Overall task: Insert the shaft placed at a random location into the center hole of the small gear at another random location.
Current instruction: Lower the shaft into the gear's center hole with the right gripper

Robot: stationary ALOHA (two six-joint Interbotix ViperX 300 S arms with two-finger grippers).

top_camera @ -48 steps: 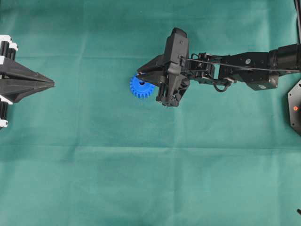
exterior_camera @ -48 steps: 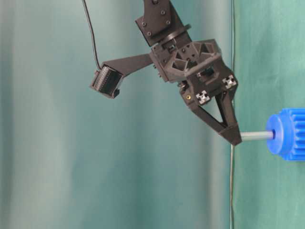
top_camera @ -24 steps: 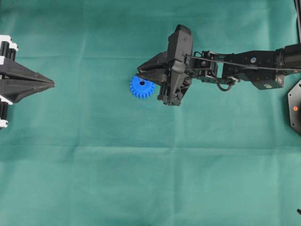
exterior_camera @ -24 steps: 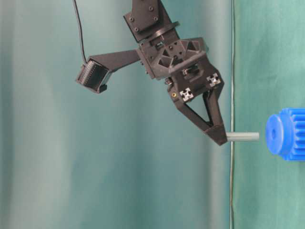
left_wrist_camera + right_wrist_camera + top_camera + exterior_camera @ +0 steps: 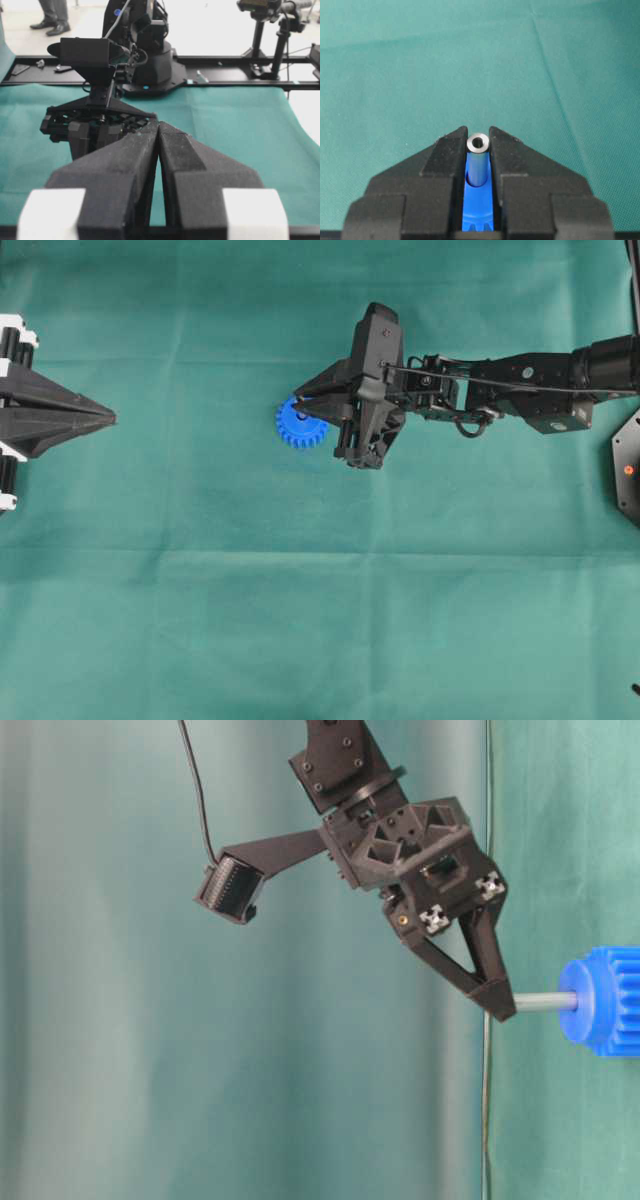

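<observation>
Step in hand: seating the thin silvery-grey metal shaft (image 5: 545, 1002) in the centre hole of the bright blue toothed plastic gear (image 5: 608, 999); hole's dark rim shows beside the shaft.
Right end effector (image 5: 478, 150): clenched on the shaft's upper end.
Left end effector (image 5: 158, 150): pressed together, empty, parked well apart at the tabletop (image 5: 300, 620) edge.
Technique (judgement): keep shaft square to the hub, press straight along its axis, let go only once it stands unaided.
Risk: sideways push may slide the gear on the green cloth.
Shaft look: short, smooth, shiny round end with a dark centre.
Shaft position: tip meets the hub; depth of entry unclear.
</observation>
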